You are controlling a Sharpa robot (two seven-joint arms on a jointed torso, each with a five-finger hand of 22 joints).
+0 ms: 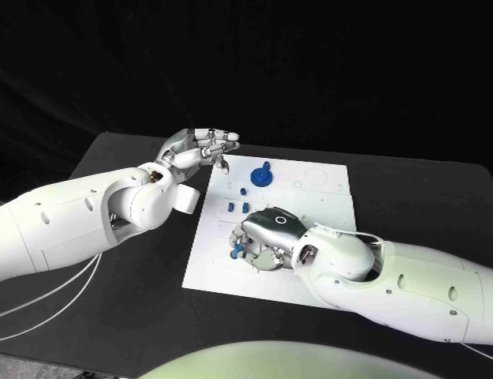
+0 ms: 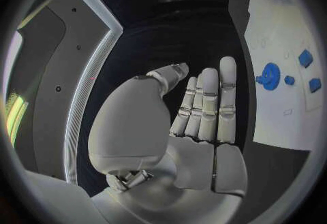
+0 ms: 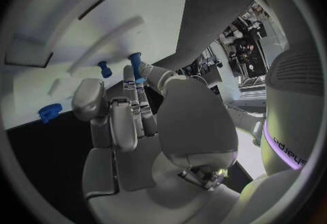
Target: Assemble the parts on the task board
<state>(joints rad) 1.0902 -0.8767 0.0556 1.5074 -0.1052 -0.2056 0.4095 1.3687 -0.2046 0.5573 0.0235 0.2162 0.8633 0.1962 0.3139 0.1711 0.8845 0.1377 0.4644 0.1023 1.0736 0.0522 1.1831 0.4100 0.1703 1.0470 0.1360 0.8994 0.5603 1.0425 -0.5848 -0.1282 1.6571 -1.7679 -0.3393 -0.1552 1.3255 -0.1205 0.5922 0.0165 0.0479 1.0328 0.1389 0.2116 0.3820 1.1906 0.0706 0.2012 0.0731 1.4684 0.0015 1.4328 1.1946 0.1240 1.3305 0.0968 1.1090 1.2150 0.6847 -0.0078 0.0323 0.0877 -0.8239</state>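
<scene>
nearest you in the head view is the right robot hand (image 1: 267, 237), palm down over the near-middle of the task board (image 1: 315, 201), fingers curled onto the plate. its wrist camera shows what the head view hides: the fingertips (image 3: 136, 79) close around a small upright blue peg (image 3: 135, 63), with a second blue peg (image 3: 104, 68) standing just beside it on the white surface and a blue gear (image 3: 49, 112) near the board's edge. you cannot quite tell how firmly the peg is pinched.

the left robot hand (image 1: 201, 148) hovers off the board's far left corner above the desk (image 1: 110, 158). its own camera shows the fingers (image 2: 207, 101) straight, close together, holding nothing.

on the board, the blue gear (image 1: 263, 174) lies near the far edge, with small blue parts (image 1: 243, 207) between it and the right robot hand. the left wrist view also shows two blue blocks (image 2: 306, 58) past the gear (image 2: 270, 76).
</scene>
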